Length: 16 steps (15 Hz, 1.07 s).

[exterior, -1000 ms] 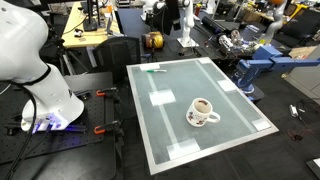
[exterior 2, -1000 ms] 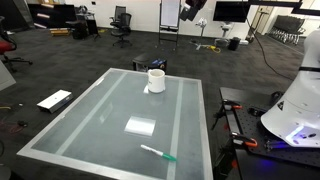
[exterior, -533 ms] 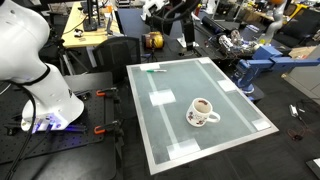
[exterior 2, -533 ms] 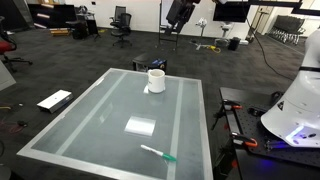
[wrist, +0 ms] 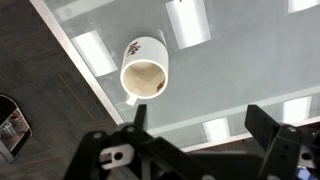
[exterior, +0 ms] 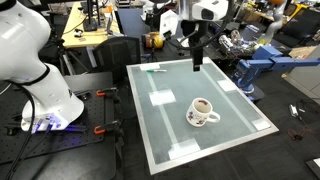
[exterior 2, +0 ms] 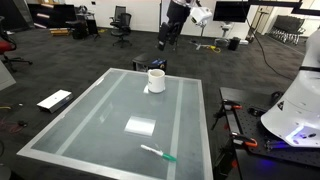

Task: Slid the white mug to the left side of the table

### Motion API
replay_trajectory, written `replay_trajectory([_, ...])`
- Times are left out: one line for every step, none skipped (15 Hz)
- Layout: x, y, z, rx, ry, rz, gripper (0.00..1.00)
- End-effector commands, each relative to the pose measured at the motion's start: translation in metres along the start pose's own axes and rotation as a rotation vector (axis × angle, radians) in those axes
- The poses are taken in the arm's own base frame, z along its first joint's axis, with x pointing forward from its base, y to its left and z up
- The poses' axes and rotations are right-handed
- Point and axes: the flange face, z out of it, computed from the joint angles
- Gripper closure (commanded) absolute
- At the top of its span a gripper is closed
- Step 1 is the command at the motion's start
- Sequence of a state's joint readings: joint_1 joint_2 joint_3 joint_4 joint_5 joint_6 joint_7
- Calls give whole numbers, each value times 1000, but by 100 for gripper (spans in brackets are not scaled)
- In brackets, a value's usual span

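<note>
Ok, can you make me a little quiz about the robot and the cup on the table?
1. True or false: the gripper is holding the white mug.
2. What else lies on the table? A: a green pen. B: a spoon. C: a banana.
3. In the wrist view, is the mug standing upright or tipped over?
Key: 1 false, the gripper hangs open, clear of the mug; 2 A; 3 upright.

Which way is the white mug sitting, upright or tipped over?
Upright. The wrist view looks into the open mouth of the white mug, and in an exterior view it stands base-down on the table.
</note>
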<state>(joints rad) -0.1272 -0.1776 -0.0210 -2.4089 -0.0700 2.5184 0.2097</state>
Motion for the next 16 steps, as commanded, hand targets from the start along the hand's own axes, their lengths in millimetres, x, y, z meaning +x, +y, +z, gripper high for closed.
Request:
replay_trajectory([14,9,27,-53,-4,19,0])
replay_trajectory([15,11,36,-63,-12,16,0])
replay_trajectory([15,11,46,-70,-14,15,0])
replay_trajectory([15,12,54,-73,-18,13,0])
replay_trajectory([16,15,62,-75,-24,16,0])
replay_trajectory([15,16,71,-74,-27,19,0])
replay_trajectory([16,19,79,-74,-32,22,0])
replay_trajectory([15,22,87,-76,-39,28,0])
replay_trajectory([14,24,94,-79,-44,33,0])
replay_trajectory([12,27,103,-82,-50,34,0])
replay_trajectory([11,30,109,-79,-58,33,0])
replay_trajectory([9,30,116,-73,-58,26,0])
replay_trajectory([8,31,121,-69,-55,18,0])
replay_trajectory([7,31,125,-62,-50,8,0])
replay_trajectory([9,31,128,-56,-46,-3,0])
replay_trajectory([8,28,131,-60,-43,-9,0])
